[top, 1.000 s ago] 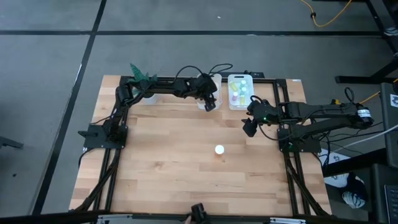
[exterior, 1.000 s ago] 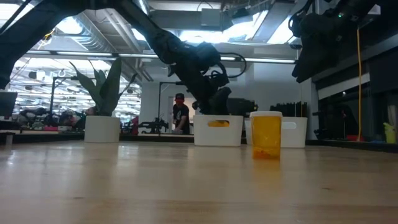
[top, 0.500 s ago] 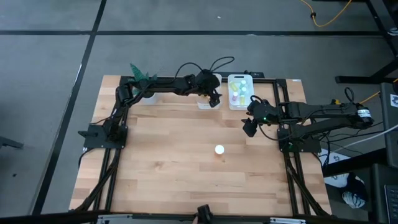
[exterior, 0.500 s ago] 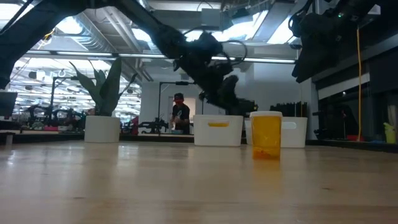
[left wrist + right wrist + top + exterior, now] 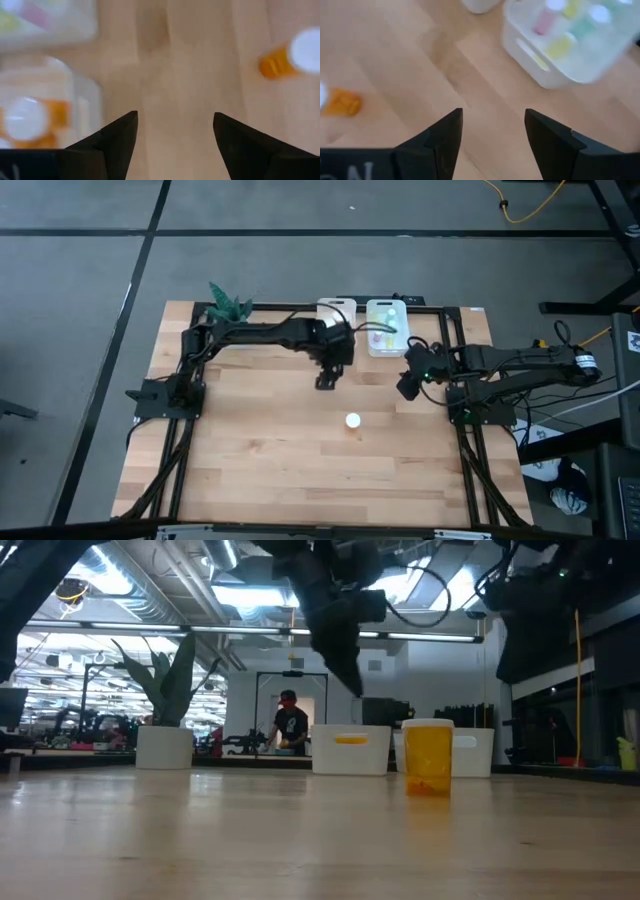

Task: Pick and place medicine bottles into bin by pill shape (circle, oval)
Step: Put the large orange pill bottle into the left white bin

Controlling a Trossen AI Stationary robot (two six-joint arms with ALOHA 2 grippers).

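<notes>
High view shows the left gripper (image 5: 327, 379) open and empty, between the bins (image 5: 336, 308) and the lone orange bottle (image 5: 352, 421), likely its target; right gripper (image 5: 408, 389) waits open nearby.

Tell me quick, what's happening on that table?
Left gripper open, empty, near bins. Right gripper open, waiting. One orange bottle left mid-table. Nothing in the way.
</notes>
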